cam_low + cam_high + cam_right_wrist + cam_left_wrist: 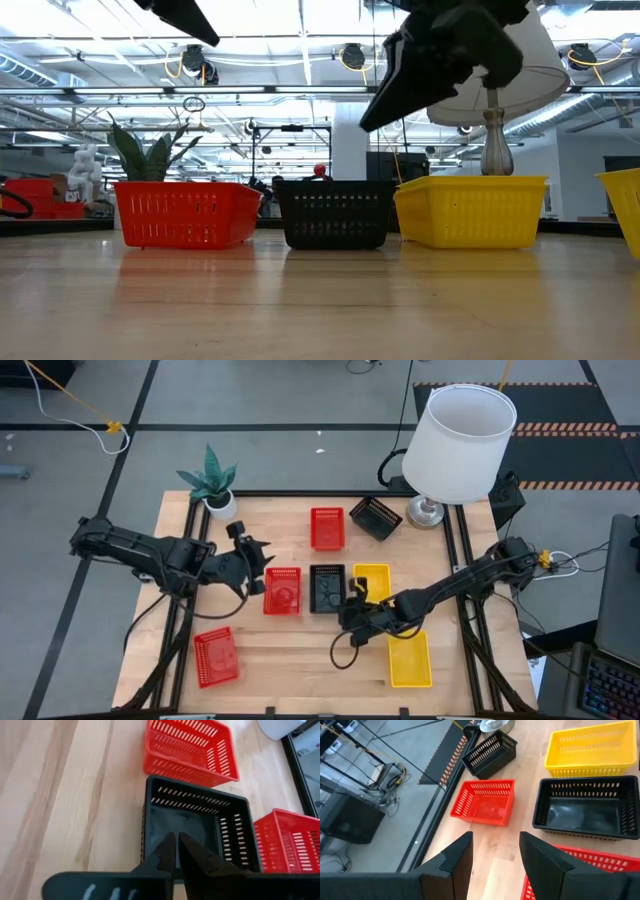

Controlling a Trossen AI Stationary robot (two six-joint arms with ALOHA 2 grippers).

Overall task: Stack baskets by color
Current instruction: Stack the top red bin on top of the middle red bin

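Seven baskets show on the wooden table. A red basket [283,590], a black basket [327,588] and a yellow basket [372,582] stand in a row at the middle. Another red basket [327,527] and a turned black basket [376,517] stand farther back. A red basket [216,656] and a yellow basket [409,658] stand near the front. My left gripper [496,840] is open in the air, left of the middle red basket [600,862]. My right gripper [177,839] is shut with nothing in it, above the near right edge of the middle black basket [200,820].
A white-shaded table lamp [455,440] stands at the far right corner and a potted plant [212,485] at the far left corner. Bare wood lies along the front between the near red and yellow baskets. Black rails [455,550] edge the table.
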